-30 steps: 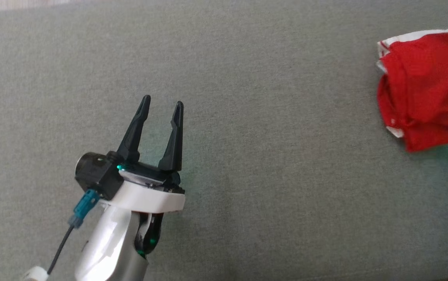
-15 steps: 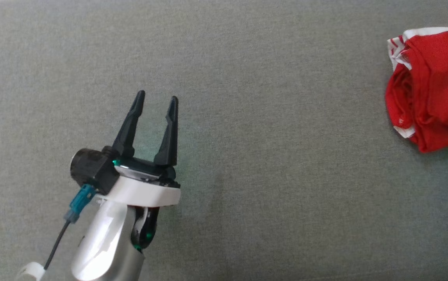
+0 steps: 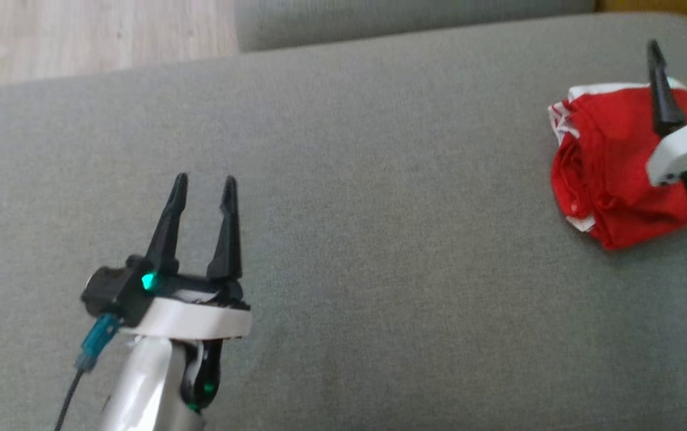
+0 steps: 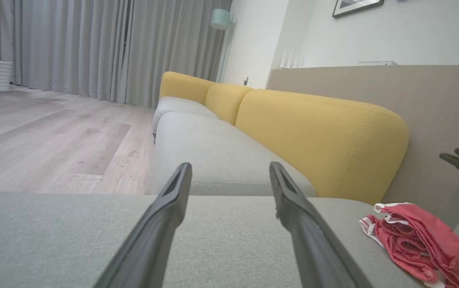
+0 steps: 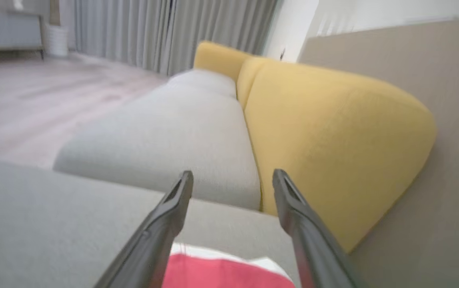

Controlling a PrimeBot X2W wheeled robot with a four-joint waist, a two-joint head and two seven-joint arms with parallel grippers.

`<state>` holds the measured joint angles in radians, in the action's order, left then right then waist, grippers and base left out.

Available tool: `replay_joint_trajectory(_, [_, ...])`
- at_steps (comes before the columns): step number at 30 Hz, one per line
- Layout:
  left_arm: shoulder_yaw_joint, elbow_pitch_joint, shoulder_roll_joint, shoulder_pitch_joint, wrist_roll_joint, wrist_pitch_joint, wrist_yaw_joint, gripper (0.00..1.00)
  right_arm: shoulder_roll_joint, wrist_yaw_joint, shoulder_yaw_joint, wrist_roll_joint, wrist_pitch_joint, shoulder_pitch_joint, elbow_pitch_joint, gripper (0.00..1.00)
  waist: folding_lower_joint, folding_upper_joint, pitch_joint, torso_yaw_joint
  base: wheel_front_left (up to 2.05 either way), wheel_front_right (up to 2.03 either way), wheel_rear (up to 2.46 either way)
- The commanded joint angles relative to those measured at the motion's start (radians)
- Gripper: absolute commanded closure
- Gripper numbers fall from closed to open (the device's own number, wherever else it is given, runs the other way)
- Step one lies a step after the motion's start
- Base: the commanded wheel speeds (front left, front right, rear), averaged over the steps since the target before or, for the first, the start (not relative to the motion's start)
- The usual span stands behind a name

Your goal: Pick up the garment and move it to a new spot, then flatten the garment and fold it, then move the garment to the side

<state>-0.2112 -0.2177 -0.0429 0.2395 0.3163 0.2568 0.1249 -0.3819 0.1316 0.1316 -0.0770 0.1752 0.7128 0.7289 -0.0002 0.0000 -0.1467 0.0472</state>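
Note:
The garment (image 3: 607, 173) is red with white trim and lies folded in a compact packet on the grey cushion (image 3: 379, 239) at the right. My right gripper (image 3: 684, 39) hangs just above it, open, with nothing between its fingers. In the right wrist view, the garment (image 5: 221, 274) shows at the bottom edge, below and between the spread fingers of the right gripper (image 5: 233, 173). My left gripper (image 3: 206, 178) stands open and empty over bare cushion, far to the garment's left. From the left gripper (image 4: 230, 166), the garment (image 4: 417, 240) lies at the lower right.
The grey cushion's far edge meets a wooden floor (image 3: 91, 36) at the upper left. A second grey seat (image 4: 213, 152) with yellow backrests (image 4: 317, 140) runs on beyond it. A beige panel (image 4: 433, 104) stands behind the garment, and grey curtains (image 4: 93, 44) hang far off.
The head camera has moved, so the whole picture shifted. The right gripper has come into view above the garment, open. The garment's folded shape looks about the same as one second ago.

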Motion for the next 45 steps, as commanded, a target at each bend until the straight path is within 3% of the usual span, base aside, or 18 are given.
replay_joint_trajectory(1, [0.045,0.04,-0.007,0.014,0.017,0.005,0.006,0.0,0.011,-0.001,-0.002,-0.008,0.014,-0.023,-0.05,0.0,0.0002,0.0,0.032,-0.006,0.0,0.0,0.0])
replay_joint_trajectory(11, [0.086,0.056,-0.007,-0.083,0.022,0.005,0.006,0.0,0.276,-0.001,-0.085,0.001,0.059,-0.265,-0.261,0.0,0.0002,0.0,0.118,-0.018,0.0,0.0,0.0])
replay_joint_trajectory(14, [0.096,0.04,-0.007,-0.109,0.018,0.005,0.002,0.0,0.32,-0.001,-0.114,0.013,0.07,-0.35,-0.29,0.0,0.0002,0.0,0.133,-0.021,0.0,0.0,0.0])
replay_joint_trajectory(24, [0.119,0.017,-0.007,-0.156,0.039,0.005,-0.013,0.0,0.331,-0.001,-0.056,-0.072,0.086,-0.499,-0.339,0.0,0.0002,0.0,0.142,-0.027,0.0,0.0,0.0])
replay_joint_trajectory(45, [0.158,0.024,-0.007,-0.165,0.031,0.005,-0.035,0.0,0.332,-0.001,-0.028,-0.097,0.087,-0.516,-0.363,0.0,0.0002,0.0,0.148,-0.01,0.0,0.0,0.0])
